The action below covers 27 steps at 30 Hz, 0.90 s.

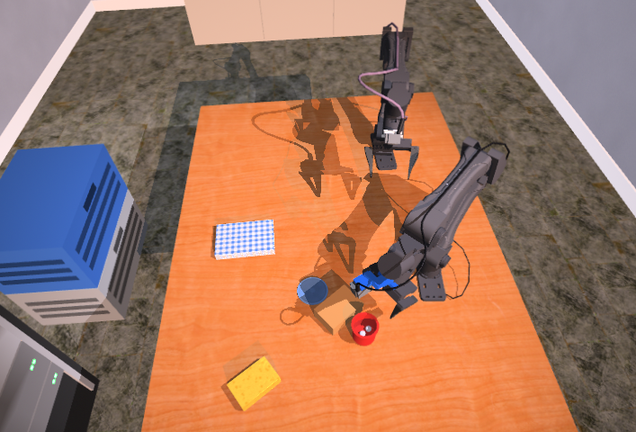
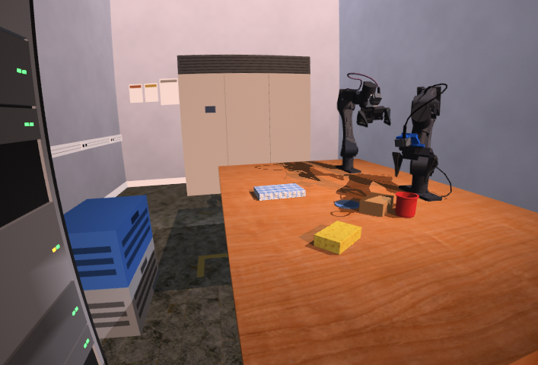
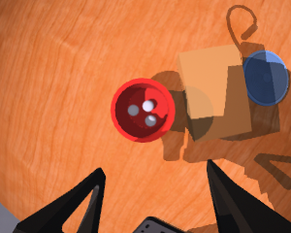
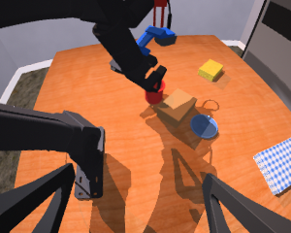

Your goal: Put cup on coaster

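The red cup [image 1: 364, 328] stands upright on the table with three marbles inside, as the left wrist view [image 3: 144, 111] shows. The round blue coaster [image 1: 311, 291] lies flat on the far side of a tan box [image 1: 335, 313], which sits between cup and coaster. The coaster also shows in the left wrist view [image 3: 266, 77]. My left gripper [image 1: 380, 298] [image 3: 152, 169] is open and empty, hovering above the table just beside the cup. My right gripper [image 1: 389, 167] is open and empty, held high at the far end of the table [image 4: 140, 182].
The tan box [image 3: 213, 91] touches or nearly touches the cup. A yellow sponge [image 1: 253, 382] lies nearer the front edge. A blue checked pad [image 1: 245, 238] lies to the left. The left arm's base [image 1: 433, 287] stands close behind the cup.
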### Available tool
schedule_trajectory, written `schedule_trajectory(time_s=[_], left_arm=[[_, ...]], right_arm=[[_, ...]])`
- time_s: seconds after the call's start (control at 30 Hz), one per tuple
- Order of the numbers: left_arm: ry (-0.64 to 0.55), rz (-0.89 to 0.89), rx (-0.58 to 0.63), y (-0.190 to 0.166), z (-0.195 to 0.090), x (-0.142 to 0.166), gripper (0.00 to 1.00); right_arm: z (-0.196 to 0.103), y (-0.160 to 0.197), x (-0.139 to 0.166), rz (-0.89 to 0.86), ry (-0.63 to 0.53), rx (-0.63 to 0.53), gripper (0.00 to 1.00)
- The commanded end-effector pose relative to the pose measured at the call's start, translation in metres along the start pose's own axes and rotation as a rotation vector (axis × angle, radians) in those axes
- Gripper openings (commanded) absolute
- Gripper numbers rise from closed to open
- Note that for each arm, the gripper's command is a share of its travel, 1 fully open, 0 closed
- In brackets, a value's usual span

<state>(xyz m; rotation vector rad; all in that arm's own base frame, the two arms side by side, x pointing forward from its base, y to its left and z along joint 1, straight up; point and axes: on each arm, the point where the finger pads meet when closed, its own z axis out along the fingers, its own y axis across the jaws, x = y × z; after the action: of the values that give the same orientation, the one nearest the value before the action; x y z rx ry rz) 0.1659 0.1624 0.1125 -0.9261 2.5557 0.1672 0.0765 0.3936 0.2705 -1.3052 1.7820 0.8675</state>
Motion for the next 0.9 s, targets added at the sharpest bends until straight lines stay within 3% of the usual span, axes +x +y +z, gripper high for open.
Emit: schedule_trajectory(time_s=[0.0, 0.33, 0.4, 0.87], left_arm=[[0.050, 0.245, 0.007, 0.000, -0.003, -0.012, 0.95], [0.174, 0.640, 0.058, 0.002, 0.007, -0.022, 0.95], [0.174, 0.640, 0.058, 0.002, 0.007, -0.022, 0.95], [0.345, 1.221, 0.211, 0.007, 0.028, -0.034, 0.95]], right_arm=[[-0.003, 0.002, -0.013, -0.007, -0.030, -0.006, 1.00], [-0.003, 0.002, -0.013, -0.007, -0.030, -0.006, 1.00], [-0.003, 0.002, -0.013, -0.007, -0.030, -0.006, 1.00], [-0.003, 0.002, -0.013, -0.007, -0.030, -0.006, 1.00]])
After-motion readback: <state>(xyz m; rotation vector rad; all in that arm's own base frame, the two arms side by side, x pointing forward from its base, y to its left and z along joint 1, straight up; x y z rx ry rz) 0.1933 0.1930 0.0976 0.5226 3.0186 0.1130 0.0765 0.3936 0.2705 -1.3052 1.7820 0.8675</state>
